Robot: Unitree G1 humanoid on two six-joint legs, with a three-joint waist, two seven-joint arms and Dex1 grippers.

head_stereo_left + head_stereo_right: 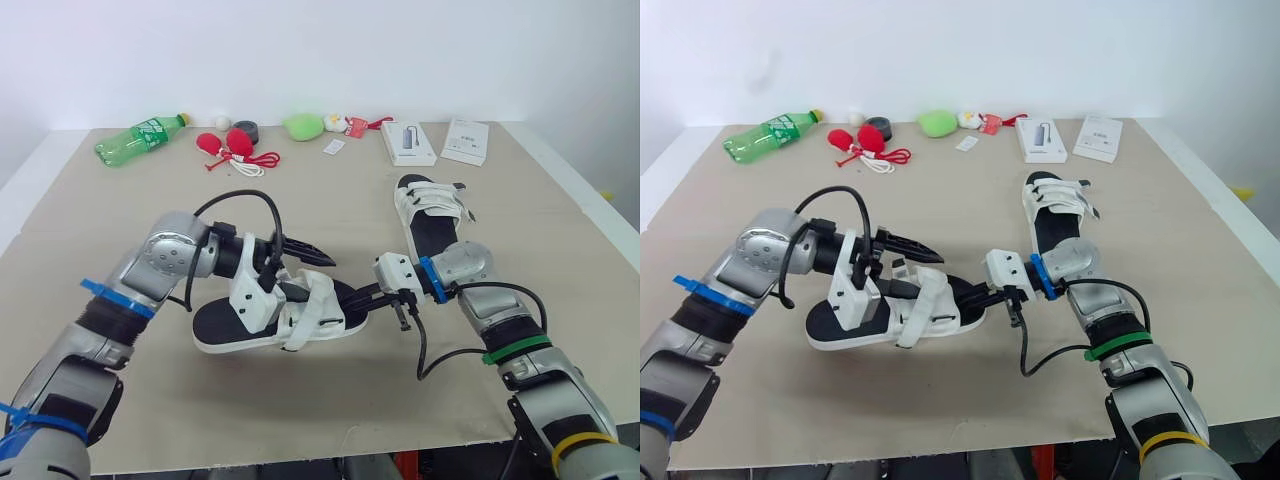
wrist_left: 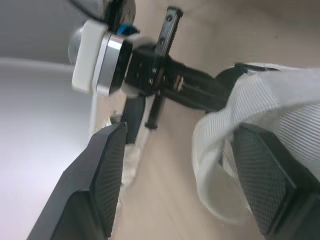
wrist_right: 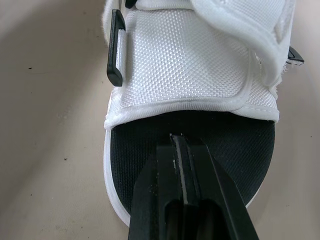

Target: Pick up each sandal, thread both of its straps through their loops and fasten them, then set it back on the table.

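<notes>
Closed right end effector [image 1: 368, 295] touches sandal [image 1: 225, 330]; left end effector [image 1: 312, 277] straddles strap [image 1: 318, 302]

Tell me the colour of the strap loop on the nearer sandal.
Black loop on white upper; clearest in the right wrist view.

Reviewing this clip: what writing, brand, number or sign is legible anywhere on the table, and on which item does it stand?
No text is legible.
Green bottle: label print too small to read.
White box with a grey picture: print too small to read.
Second white box: dark print, blurred.
Small white tag: marks too small to read.
Red tag: too small to tell.
</notes>
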